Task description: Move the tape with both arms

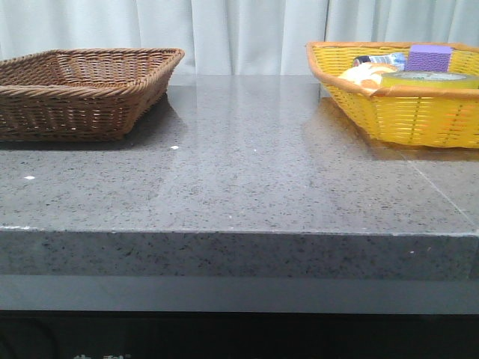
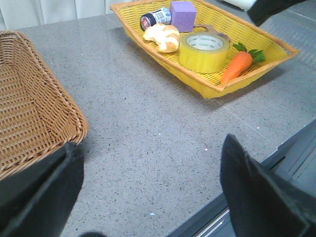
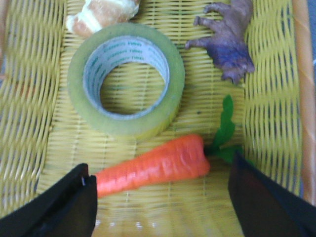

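The tape [image 3: 126, 79], a wide yellow translucent roll with a white core and green lettering, lies flat in the yellow basket [image 1: 397, 112]. It also shows in the left wrist view [image 2: 203, 51] and in the front view [image 1: 430, 79]. My right gripper [image 3: 158, 197] is open above the basket, its fingers either side of an orange carrot [image 3: 155, 165], the tape just beyond. My left gripper [image 2: 150, 185] is open and empty over the grey table near the brown basket [image 2: 29, 113]. Neither arm shows in the front view.
The yellow basket also holds a bread roll [image 2: 163, 37], a purple block [image 2: 183, 15], a small jar [image 2: 154, 19] and a purple toy animal [image 3: 227, 42]. The brown wicker basket [image 1: 82, 90] stands at the back left. The table's front edge [image 1: 239, 235] is near.
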